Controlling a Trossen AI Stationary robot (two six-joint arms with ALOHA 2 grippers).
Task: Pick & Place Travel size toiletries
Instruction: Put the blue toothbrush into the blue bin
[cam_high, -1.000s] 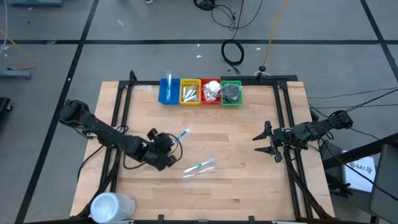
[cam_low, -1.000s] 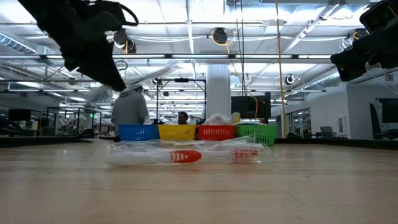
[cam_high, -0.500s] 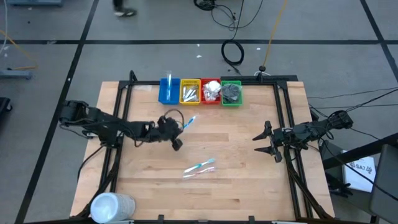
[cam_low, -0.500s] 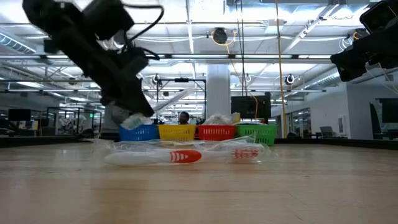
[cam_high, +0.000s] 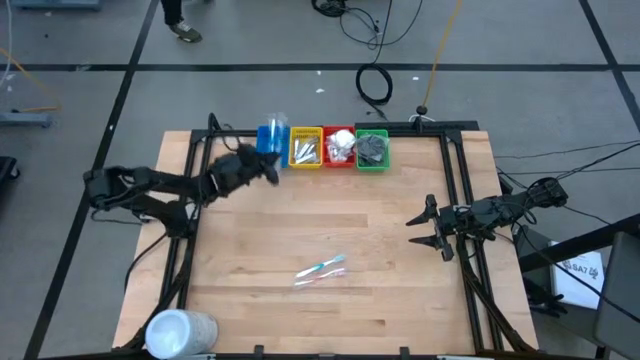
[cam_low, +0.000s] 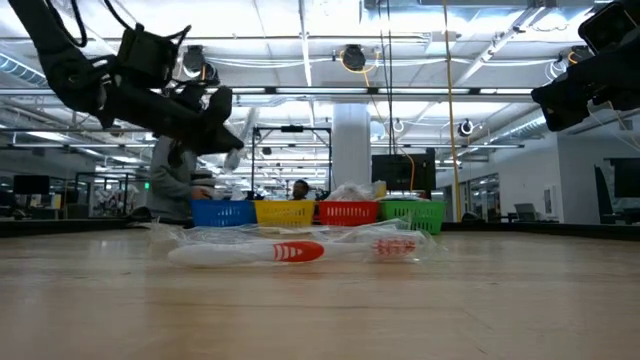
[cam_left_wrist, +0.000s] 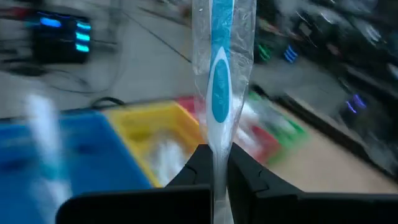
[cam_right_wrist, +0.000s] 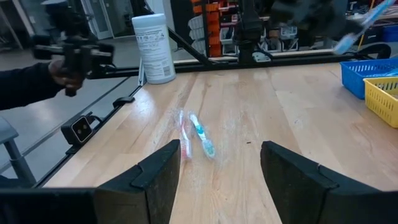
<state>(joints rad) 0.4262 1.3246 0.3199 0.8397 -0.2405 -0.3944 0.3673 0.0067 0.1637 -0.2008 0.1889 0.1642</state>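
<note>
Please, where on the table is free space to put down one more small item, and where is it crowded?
Free: the bare wood between the two wrapped sticks and the bins, and between the sticks and the waiting right pincer. Crowded: the back edge, where the left pincer holds a blue stick by the blue bin.

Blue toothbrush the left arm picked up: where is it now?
Clamped in the left claw, the blue toothbrush is at the table's back edge, beside the blue bin.

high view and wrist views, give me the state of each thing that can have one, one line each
left gripper: shut on a wrapped blue toothbrush, beside the blue bin
right gripper: jaws open, empty, at the table's right edge
two wrapped toothbrushes: lying flat on the table
yellow bin: holds items
red bin: holds white packets
green bin: holds dark discs
white cylinder: lying at the front left corner
</note>
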